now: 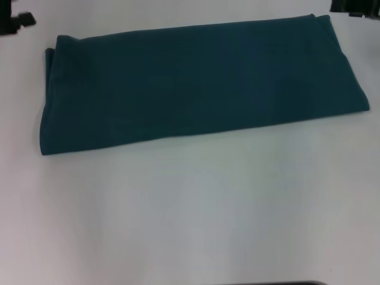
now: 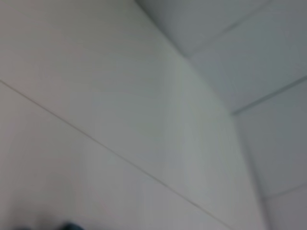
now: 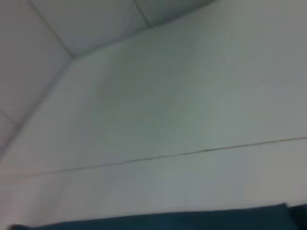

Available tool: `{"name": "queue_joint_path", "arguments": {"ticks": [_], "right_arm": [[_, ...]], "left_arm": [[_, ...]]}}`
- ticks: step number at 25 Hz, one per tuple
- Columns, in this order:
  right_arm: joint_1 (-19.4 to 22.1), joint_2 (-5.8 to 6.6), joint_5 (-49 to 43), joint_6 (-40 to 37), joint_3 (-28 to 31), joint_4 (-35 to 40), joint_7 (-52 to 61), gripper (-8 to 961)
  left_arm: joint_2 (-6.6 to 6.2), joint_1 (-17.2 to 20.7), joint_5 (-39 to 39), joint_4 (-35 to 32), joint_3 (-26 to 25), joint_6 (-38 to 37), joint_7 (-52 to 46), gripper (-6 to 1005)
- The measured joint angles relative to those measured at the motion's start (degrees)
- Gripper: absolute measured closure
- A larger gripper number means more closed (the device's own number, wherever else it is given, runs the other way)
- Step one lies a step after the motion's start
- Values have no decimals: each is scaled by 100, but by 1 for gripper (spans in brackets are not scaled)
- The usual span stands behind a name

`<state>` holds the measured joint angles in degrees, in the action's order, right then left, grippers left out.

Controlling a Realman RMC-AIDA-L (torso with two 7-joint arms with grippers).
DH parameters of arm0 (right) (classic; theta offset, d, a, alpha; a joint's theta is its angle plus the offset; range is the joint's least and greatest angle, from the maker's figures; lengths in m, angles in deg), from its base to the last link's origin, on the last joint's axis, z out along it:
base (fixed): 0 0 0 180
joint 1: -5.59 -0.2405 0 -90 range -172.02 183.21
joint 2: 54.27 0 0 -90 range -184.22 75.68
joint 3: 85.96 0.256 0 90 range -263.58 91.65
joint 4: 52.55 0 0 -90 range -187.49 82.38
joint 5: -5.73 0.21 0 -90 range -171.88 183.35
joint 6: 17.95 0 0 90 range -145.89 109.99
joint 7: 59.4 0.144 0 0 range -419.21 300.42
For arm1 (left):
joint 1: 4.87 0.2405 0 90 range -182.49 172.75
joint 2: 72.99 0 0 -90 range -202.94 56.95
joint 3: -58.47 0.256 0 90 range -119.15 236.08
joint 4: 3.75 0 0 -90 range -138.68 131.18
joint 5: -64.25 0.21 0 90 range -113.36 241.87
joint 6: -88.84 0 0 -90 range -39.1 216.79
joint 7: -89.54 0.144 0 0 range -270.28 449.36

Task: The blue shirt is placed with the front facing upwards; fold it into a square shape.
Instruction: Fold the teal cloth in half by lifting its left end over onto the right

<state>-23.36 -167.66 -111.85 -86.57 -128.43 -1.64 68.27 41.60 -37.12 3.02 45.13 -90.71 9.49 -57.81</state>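
The blue shirt (image 1: 202,83) lies folded into a long plain teal rectangle across the far half of the white table (image 1: 190,214), print hidden. Its left end has rounded fold edges, and its right end runs to a corner near the table's right side. Only a black part of my left gripper (image 1: 18,22) shows at the far left, beyond the shirt's left end and apart from it. A black part of my right gripper (image 1: 355,7) shows at the far right, just past the shirt's far right corner. The right wrist view catches a teal strip of the shirt (image 3: 168,221) along its edge.
Both wrist views mostly show the white tabletop and grey floor tiles with thin seams. Bare white tabletop stretches from the shirt's near edge to the front of the table.
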Motion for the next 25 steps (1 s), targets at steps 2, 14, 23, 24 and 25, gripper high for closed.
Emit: {"name": "queue_joint_path", "arguments": {"ticks": [2, 14, 23, 24, 25], "right_arm": [[335, -21, 705, -389, 75, -127, -579, 290], [720, -35, 1349, -2312, 810, -1244, -1937, 297], [736, -58, 1342, -2361, 800, -1313, -1998, 299], [737, -58, 1343, -2334, 812, -1313, -1996, 299], [737, -59, 1343, -2316, 818, -1314, -1991, 299]], "left_arm": [[45, 97, -115, -11, -5, -91, 61, 160], [380, 631, -524, -916, -333, -146, 478, 159], [481, 705, -461, -1439, -367, 775, 452, 159], [489, 716, -460, -1472, -352, 862, 448, 159], [496, 729, -458, -1510, -342, 959, 445, 159]]}}
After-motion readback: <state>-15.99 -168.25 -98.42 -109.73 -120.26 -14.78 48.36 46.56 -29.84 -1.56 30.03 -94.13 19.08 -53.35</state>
